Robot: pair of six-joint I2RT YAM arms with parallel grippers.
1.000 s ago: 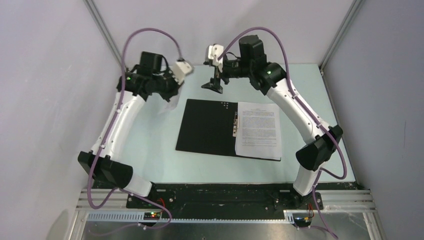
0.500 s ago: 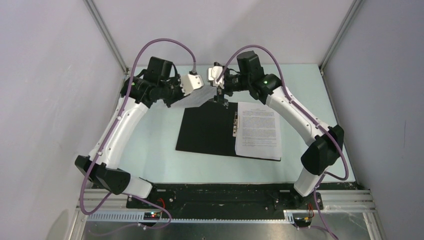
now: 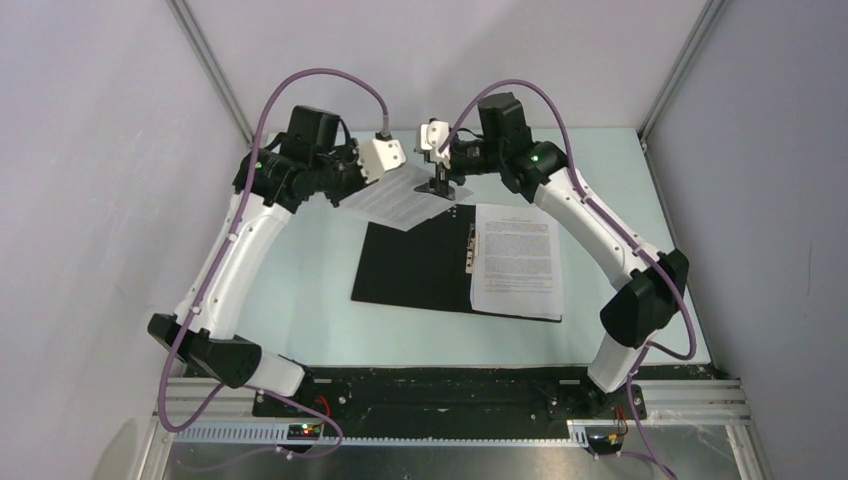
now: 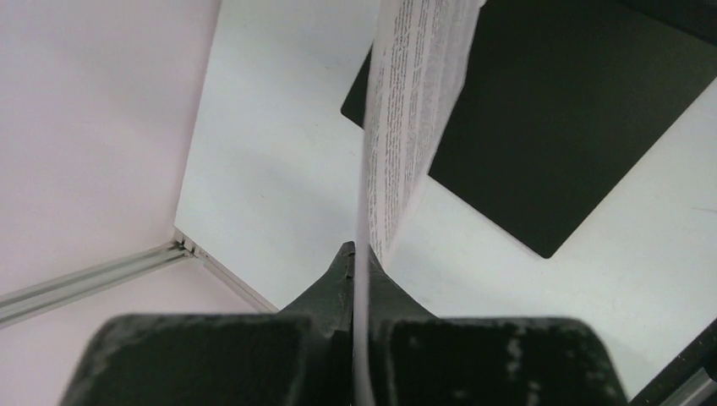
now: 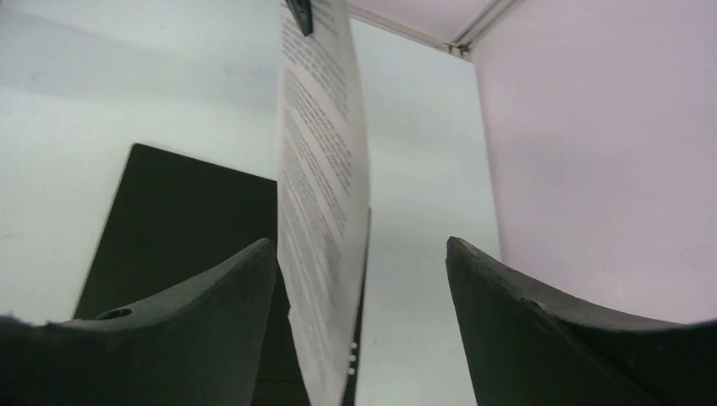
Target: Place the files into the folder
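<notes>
The folder [image 3: 415, 262] lies open on the table, black inside up, with a clip [image 3: 471, 248] at its spine. One white file [image 3: 516, 260] lies on its right half. My left gripper [image 3: 356, 188] is shut on the edge of a second printed sheet [image 3: 398, 198] and holds it in the air over the folder's far left corner. In the left wrist view the sheet [image 4: 414, 110] runs edge-on out of my left gripper [image 4: 357, 254]. My right gripper [image 3: 441, 187] is open, its fingers on either side of the sheet's free end [image 5: 321, 211], apart from it.
The pale green table [image 3: 300, 280] is walled by white panels on the left, back and right, with aluminium posts at the far corners [image 3: 215, 75]. Both arm bases stand on the black plate [image 3: 430, 385] at the near edge.
My left gripper has turned, swinging the sheet from beside the folder to over its far left corner. The sheet's free end now lies between my open right fingers.
</notes>
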